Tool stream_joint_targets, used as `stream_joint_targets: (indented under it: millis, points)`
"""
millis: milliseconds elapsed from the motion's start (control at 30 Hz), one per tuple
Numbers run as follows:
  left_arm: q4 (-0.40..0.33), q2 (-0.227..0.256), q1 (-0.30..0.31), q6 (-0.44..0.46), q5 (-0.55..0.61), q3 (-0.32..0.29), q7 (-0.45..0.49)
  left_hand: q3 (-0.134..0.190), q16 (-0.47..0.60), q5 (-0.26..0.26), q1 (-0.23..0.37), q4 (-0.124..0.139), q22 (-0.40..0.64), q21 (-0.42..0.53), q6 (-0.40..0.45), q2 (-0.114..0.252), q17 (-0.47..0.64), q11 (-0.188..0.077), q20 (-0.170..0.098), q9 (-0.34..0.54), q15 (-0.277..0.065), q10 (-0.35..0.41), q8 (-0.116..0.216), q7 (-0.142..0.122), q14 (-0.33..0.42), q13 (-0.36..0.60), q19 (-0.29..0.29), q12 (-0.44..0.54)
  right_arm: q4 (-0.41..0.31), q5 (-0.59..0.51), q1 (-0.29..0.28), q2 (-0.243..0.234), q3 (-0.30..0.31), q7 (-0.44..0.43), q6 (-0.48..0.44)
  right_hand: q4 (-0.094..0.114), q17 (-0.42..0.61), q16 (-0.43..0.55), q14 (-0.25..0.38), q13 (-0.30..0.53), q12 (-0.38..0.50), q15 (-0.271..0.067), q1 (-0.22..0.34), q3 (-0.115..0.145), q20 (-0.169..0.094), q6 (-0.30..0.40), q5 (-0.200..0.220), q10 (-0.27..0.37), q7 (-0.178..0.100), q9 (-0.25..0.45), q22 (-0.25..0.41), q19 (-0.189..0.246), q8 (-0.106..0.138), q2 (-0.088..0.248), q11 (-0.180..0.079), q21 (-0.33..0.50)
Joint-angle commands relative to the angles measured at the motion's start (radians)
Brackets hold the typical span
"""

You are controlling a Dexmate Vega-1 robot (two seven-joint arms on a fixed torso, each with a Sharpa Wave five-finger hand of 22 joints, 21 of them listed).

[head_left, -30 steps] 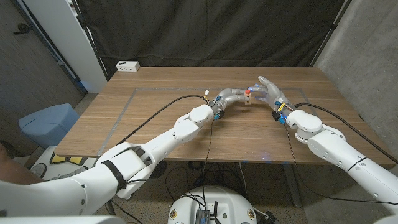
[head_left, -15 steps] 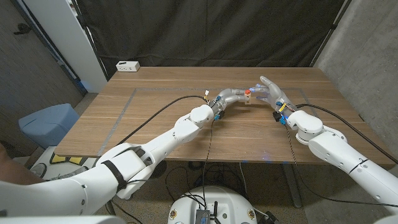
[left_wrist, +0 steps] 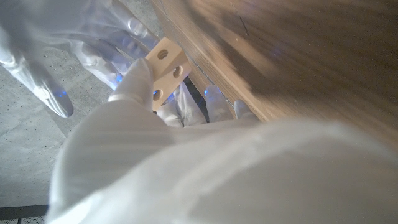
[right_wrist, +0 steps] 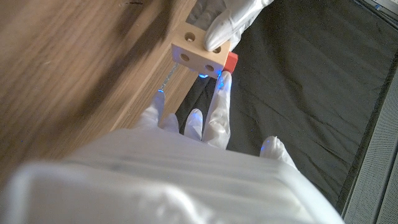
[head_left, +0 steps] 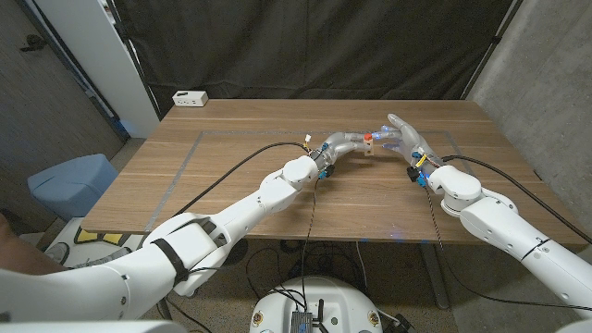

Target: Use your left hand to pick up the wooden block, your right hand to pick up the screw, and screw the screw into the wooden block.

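Both pick-ups appeared complete, and the two hands met above the far middle of the wooden table (head_left: 231,176). The left hand (head_left: 344,143) gripped the wooden block (head_left: 368,144), which was lifted clear of the tabletop, its drilled holes plain in the left wrist view. The right hand (head_left: 404,139) had a fingertip against the red head of the screw (right_wrist: 231,61), which sat tight against one face of the block (the shank could not be seen, so depth of engagement could not be told). Its other fingers were spread. What remained, by judgement, was turning the screw home until fully seated.
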Motion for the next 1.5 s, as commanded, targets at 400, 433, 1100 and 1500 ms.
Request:
stream_joint_targets:
  millis: [400, 433, 1100, 1500]
  points:
    - [-0.019, 0.007, 0.009, 0.007, 0.003, 0.000, 0.005, 0.020, 0.001, 0.002, 0.006, 0.016, 0.005, 0.006, 0.025, 0.014, 0.003, -0.004, 0.006, 0.004, -0.049, 0.011, 0.009, 0.010, 0.007, 0.112, -0.002, 0.021, -0.014, -0.008, -0.022, 0.001, 0.010, -0.016, 0.015, -0.007, 0.000, 0.008, 0.036, 0.001, 0.007, -0.011, 0.013, 0.008, -0.004, 0.084, 0.006, 0.051, 0.012, 0.003, 0.002, 0.017, 0.019, 0.009, 0.010, 0.002]
    - [-0.020, 0.008, 0.009, 0.007, 0.004, 0.001, 0.006, 0.020, 0.001, 0.002, 0.006, 0.017, 0.005, 0.006, 0.025, 0.015, 0.004, -0.004, 0.007, 0.004, -0.048, 0.011, 0.009, 0.010, 0.007, 0.112, -0.002, 0.021, -0.017, -0.007, -0.024, 0.001, 0.012, -0.019, 0.013, -0.007, 0.000, 0.009, 0.039, 0.001, 0.008, -0.012, 0.013, 0.008, -0.005, 0.086, 0.006, 0.055, 0.013, 0.003, 0.002, 0.018, 0.019, 0.010, 0.009, 0.002]
    - [-0.021, 0.017, 0.006, -0.005, 0.007, -0.004, 0.008, 0.020, 0.001, 0.002, 0.006, 0.017, 0.005, 0.006, 0.025, 0.014, 0.004, -0.004, 0.005, 0.004, -0.050, 0.011, 0.009, 0.009, 0.007, 0.112, -0.002, 0.021, -0.039, -0.018, -0.047, -0.004, 0.031, -0.052, 0.009, -0.010, -0.001, 0.012, 0.069, 0.001, 0.003, -0.015, 0.018, 0.010, -0.023, 0.100, 0.006, 0.075, 0.015, 0.002, 0.002, 0.046, 0.011, 0.012, 0.024, 0.007]
    - [-0.031, 0.030, 0.003, -0.004, 0.011, -0.006, 0.001, 0.020, 0.001, 0.002, 0.007, 0.017, 0.005, 0.006, 0.024, 0.015, 0.004, -0.004, 0.006, 0.004, -0.050, 0.011, 0.008, 0.010, 0.006, 0.112, -0.002, 0.021, -0.045, -0.038, -0.056, 0.000, 0.045, -0.076, 0.022, -0.016, -0.002, 0.016, 0.108, 0.002, -0.002, -0.069, 0.024, 0.014, -0.093, 0.081, 0.005, 0.096, 0.018, 0.002, 0.001, 0.035, -0.010, 0.013, 0.039, -0.001]
